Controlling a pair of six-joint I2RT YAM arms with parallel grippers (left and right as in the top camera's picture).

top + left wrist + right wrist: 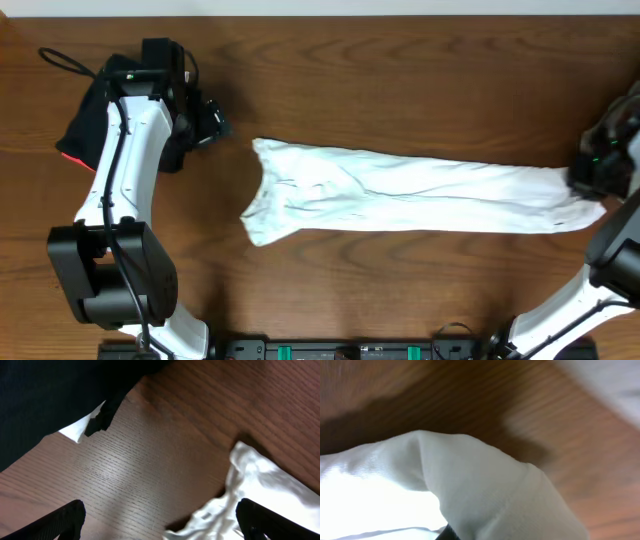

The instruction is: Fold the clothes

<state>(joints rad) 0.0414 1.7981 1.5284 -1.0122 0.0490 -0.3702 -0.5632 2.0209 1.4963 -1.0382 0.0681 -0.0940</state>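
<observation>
The white T-shirt [420,190] lies stretched in a long band across the middle of the table, its plain side up; no lettering shows. My left gripper [212,125] is open and empty, just left of the shirt's left end. In the left wrist view its two black fingers [160,522] are spread wide, with the shirt's crumpled end [250,495] beside the right one. My right gripper [590,172] is at the shirt's right end, shut on the fabric. White cloth [485,495] fills the lower left and middle of the right wrist view and covers the fingers.
A black folded garment with a red-orange edge [85,125] lies at the far left under the left arm; it also shows in the left wrist view [60,395]. The arm bases stand at the front edge.
</observation>
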